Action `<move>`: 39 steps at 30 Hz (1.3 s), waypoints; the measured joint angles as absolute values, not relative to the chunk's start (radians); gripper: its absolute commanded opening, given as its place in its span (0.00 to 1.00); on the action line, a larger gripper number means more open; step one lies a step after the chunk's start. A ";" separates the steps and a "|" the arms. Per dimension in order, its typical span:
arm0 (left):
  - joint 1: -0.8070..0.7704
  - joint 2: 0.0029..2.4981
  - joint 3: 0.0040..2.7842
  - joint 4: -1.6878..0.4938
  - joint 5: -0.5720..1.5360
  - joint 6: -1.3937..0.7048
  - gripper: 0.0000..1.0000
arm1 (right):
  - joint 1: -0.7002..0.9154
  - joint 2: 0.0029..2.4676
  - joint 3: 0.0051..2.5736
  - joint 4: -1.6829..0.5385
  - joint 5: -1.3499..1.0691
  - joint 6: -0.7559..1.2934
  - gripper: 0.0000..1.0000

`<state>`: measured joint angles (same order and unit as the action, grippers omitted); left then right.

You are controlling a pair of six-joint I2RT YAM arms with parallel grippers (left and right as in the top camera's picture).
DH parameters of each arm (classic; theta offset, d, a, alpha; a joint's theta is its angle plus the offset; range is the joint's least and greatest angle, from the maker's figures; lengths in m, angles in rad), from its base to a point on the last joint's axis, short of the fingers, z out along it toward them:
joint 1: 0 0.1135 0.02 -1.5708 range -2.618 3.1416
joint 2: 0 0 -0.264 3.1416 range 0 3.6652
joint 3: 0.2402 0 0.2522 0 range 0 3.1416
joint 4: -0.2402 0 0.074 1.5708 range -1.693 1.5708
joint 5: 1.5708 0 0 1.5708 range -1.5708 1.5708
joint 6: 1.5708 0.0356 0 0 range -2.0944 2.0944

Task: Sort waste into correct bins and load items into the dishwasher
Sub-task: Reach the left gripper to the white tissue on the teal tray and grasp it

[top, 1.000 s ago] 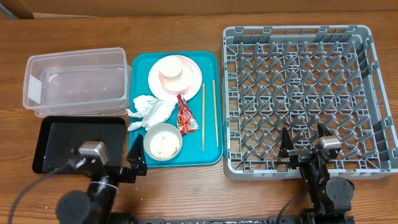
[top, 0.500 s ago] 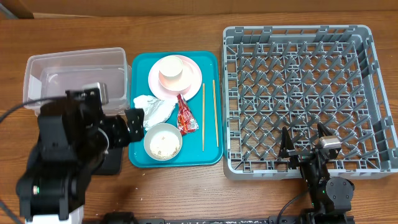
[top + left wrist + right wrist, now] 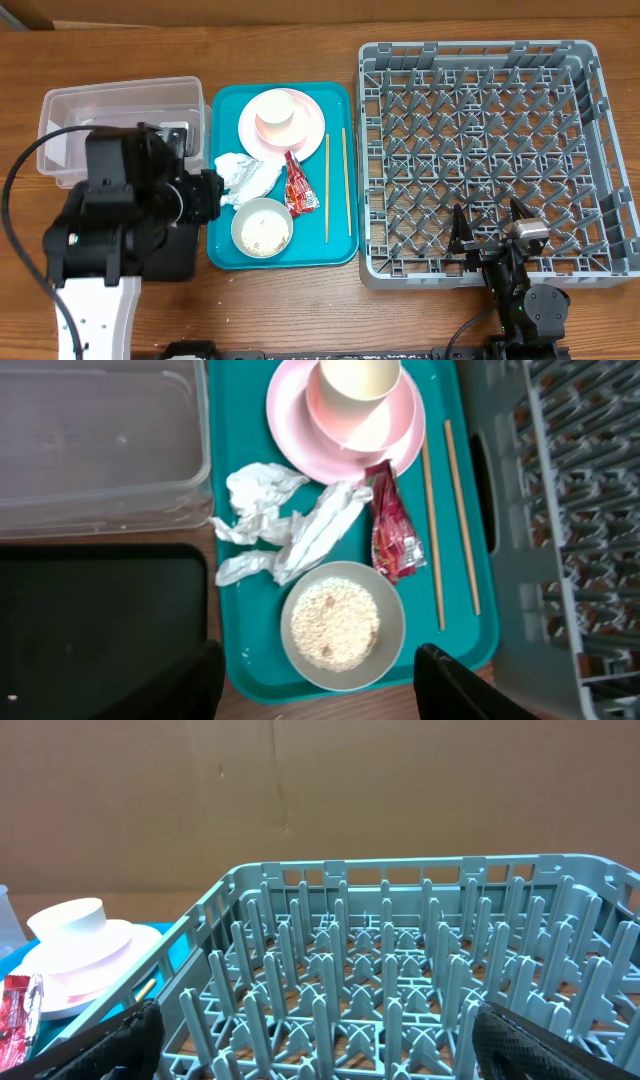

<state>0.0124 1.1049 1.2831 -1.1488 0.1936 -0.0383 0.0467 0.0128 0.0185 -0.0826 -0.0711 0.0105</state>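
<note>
Left end effector (image 3: 215,190) spread, empty, at teal tray's (image 3: 222,105) 9 o'clock, beside napkin (image 3: 245,175), right end effector (image 3: 315,1020) wide at dish rack's (image 3: 400,950) 6 o'clock

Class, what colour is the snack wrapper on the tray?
The snack wrapper is red, clearest in the left wrist view.

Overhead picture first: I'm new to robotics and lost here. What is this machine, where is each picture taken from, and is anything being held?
It is a two-armed robot at a wooden table; each arm ends in a two-finger gripper. One picture looks down from above; the other two come from cameras on the wrists. The left gripper hovers above a teal tray carrying a crumpled napkin, red wrapper, white bowl of rice, pink plate and chopsticks. Beside it are a clear tub and a black tray. The right gripper faces a grey dish rack. Both grippers are open and hold nothing.
</note>
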 measured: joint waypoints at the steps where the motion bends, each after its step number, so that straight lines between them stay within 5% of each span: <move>1: 0.012 1.121 1.283 -1.149 0.192 -0.026 0.64 | 0.047 0.013 0.019 -0.083 -0.072 0.010 1.00; 17: -0.231 1.431 1.283 -1.069 0.025 0.011 0.66 | 0.047 0.013 0.019 -0.083 -0.072 0.011 1.00; 39: -0.236 1.802 1.283 -0.942 -0.096 0.011 0.72 | 0.047 0.013 0.019 -0.083 -0.071 0.011 1.00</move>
